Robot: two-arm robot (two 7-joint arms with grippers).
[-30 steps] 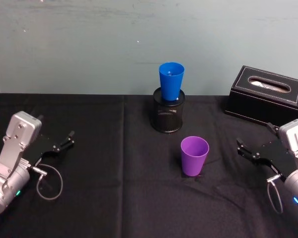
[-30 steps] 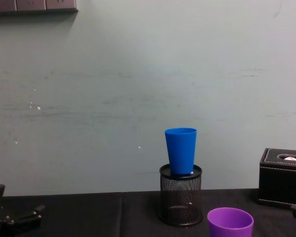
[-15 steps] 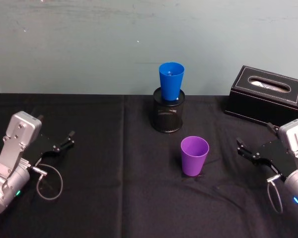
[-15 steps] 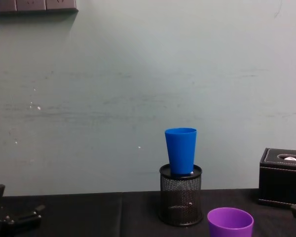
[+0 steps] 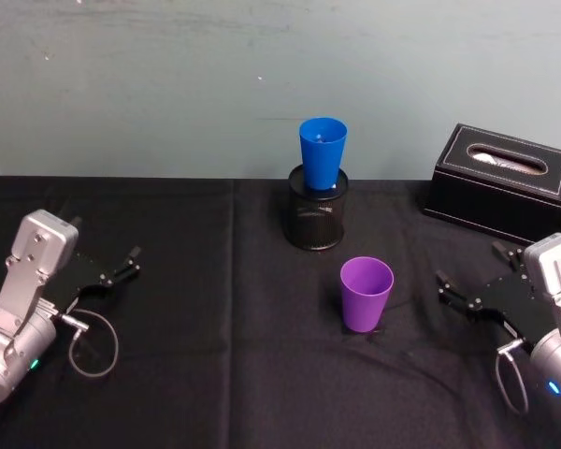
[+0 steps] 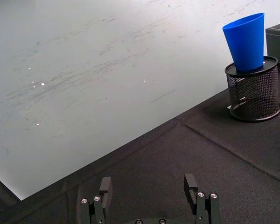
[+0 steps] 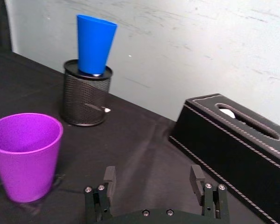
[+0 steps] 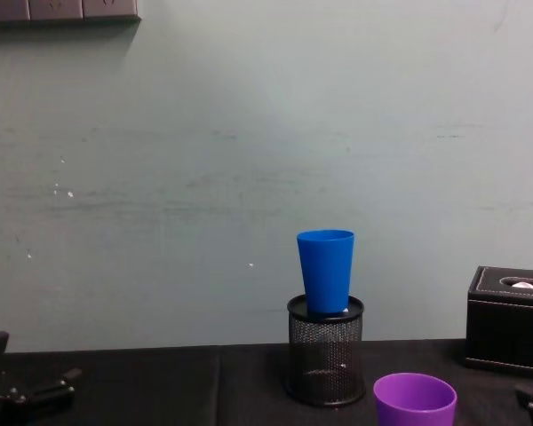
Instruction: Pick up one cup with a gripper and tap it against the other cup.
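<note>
One tapered purple cup (image 5: 366,292) (smooth plastic)

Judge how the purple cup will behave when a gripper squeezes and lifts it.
The purple cup looks like thin plastic and empty, so it is probably light and springy under a squeeze. Its smooth, tapered wall may let it slip in the right gripper. It stands on its narrow base, so a sideways nudge could tip it.

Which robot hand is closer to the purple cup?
Right. The right gripper hovers a little right of the purple cup, jaws open toward it; the left gripper rests far off to the cup's left, jaws open.
</note>
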